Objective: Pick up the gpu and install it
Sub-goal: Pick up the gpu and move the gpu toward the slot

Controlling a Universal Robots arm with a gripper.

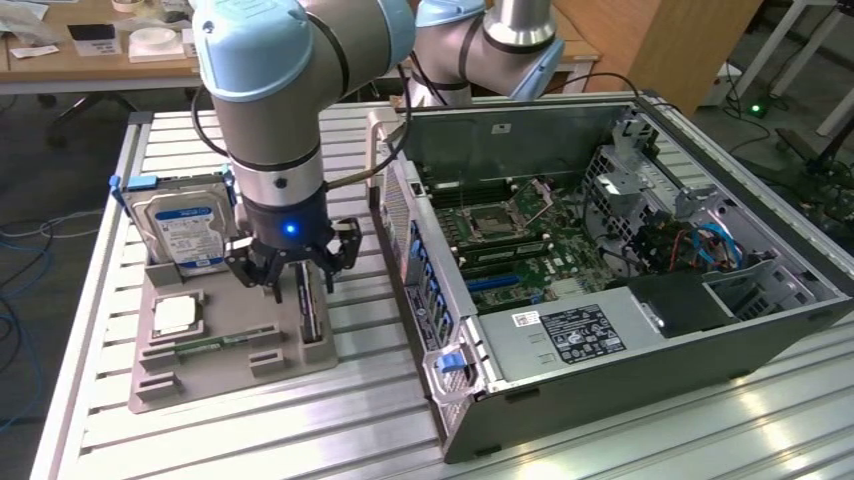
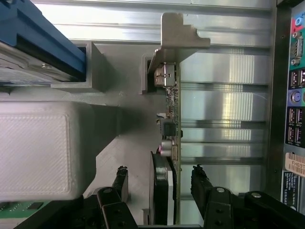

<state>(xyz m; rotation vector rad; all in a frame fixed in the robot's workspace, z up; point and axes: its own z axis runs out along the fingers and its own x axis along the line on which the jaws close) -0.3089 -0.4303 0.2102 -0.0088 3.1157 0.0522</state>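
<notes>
The gpu (image 1: pixel 315 318) stands edge-on as a thin dark blade in a slot of the grey holder tray (image 1: pixel 220 375), on the side nearest the computer case. In the wrist view the gpu (image 2: pixel 172 114) runs as a slim green-edged card with a silver bracket at its far end. My gripper (image 1: pixel 296 283) hangs just above it, open. In the wrist view the gripper (image 2: pixel 159 175) has one black finger (image 2: pixel 121 180) on each side of the card's near end, with gaps on both sides. Nothing is gripped.
A silver hard drive (image 1: pixel 187 225) with a blue-white label stands at the tray's back, and a square processor chip (image 1: pixel 176 316) lies beside it. The open computer case (image 1: pixel 601 270) lies at the exterior view's right, its port panel (image 2: pixel 295 95) close to the card.
</notes>
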